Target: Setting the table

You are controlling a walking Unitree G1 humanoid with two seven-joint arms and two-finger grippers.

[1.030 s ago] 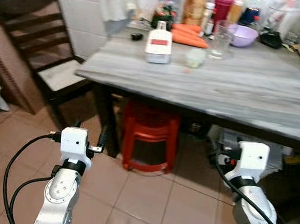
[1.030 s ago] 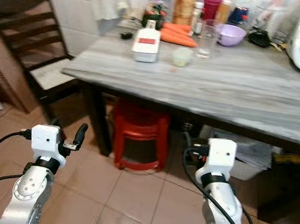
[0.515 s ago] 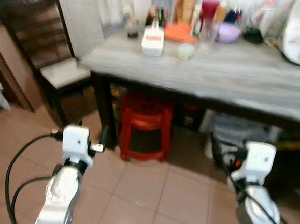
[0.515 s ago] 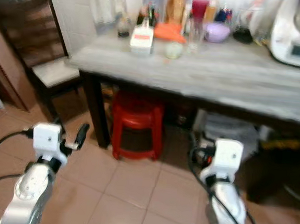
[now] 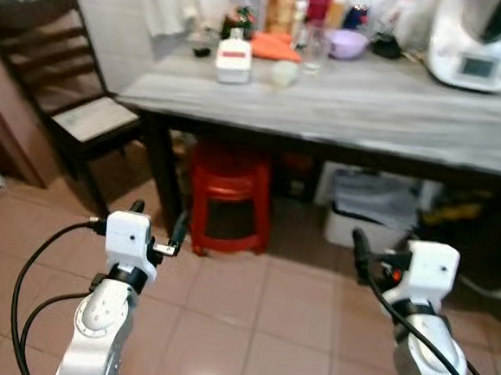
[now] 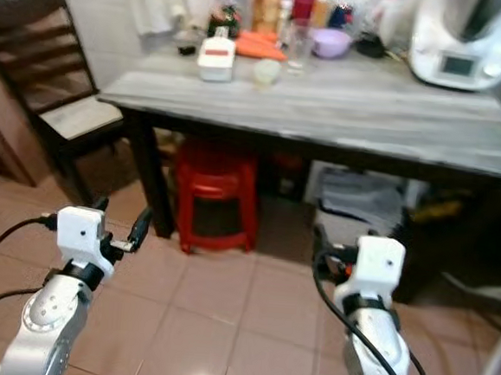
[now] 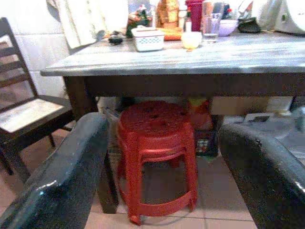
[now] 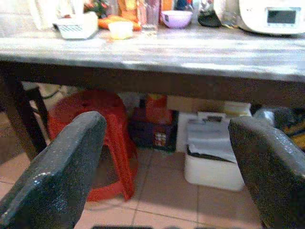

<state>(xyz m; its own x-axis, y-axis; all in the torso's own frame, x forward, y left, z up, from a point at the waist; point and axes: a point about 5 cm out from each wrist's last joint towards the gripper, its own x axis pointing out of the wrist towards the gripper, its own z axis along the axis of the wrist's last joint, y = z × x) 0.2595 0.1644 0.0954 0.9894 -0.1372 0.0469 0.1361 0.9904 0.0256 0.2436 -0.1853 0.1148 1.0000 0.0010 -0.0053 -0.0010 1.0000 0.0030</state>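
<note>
Across the upper half of the head views stands a grey wooden table [image 5: 395,112] on dark legs, and the things for setting it are crowded at its far edge, in the top centre of the frame. There a white container with a red label [image 5: 232,64] sits beside a small pale cup [image 5: 283,73], with orange carrots [image 5: 270,43] behind them, a clear glass [image 5: 314,53] and a purple bowl [image 5: 347,44] further right. A white kitchen machine [image 5: 479,45] fills the upper right corner. Bottles and jars along the back are too blurred to tell apart.

Both arms are low in the frame, over the tiled floor [image 5: 248,326] and well apart from the table top. The left gripper [image 5: 156,224] is at the lower left, its fingers spread wide with nothing between them; in the left wrist view the two black fingers [image 7: 57,181] frame a red stool [image 7: 155,157] under the table. The right gripper [image 8: 167,167] is at the lower right, also wide apart and holding nothing; its wrist view looks past the fingers at a white bin [image 8: 214,152] on the floor beneath the table.

A dark wooden chair [image 5: 59,77] with a pale seat stands at the left, just beside the table's corner.
</note>
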